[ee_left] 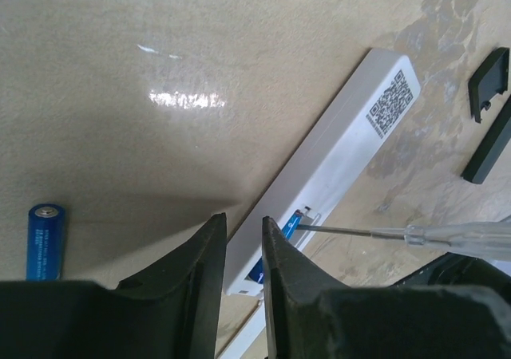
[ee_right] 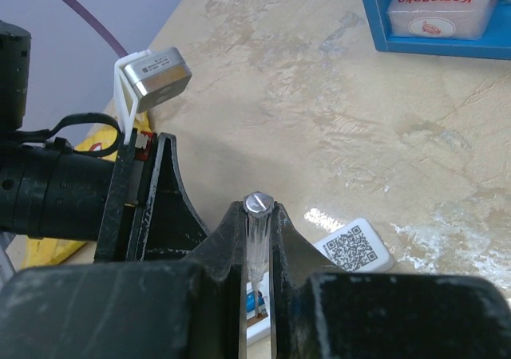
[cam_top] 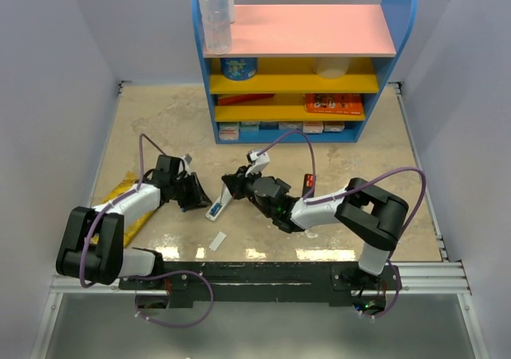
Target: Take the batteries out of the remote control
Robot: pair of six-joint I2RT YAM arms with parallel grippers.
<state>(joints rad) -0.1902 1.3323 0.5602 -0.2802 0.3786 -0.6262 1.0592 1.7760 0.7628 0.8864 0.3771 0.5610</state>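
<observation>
The white remote control (ee_left: 335, 159) lies face down on the table, its QR label up and its battery bay open at the near end. One blue battery (ee_left: 279, 239) sits in the bay. A second blue battery (ee_left: 45, 239) lies loose on the table to the left. My left gripper (ee_left: 242, 219) hovers over the remote's open end, open by a narrow gap, nothing pinched. My right gripper (ee_right: 257, 215) is shut on a clear-handled screwdriver (ee_right: 258, 203). The screwdriver's metal tip (ee_left: 319, 228) touches the battery in the bay. From above, both grippers meet at the remote (cam_top: 217, 207).
A small white flat piece (cam_top: 217, 241) lies in front of the remote. A yellow bag (cam_top: 120, 203) lies under the left arm. A small red item (cam_top: 308, 182) sits by the right arm. A blue shelf unit (cam_top: 303, 56) with a bottle (cam_top: 215, 12) stands at the back.
</observation>
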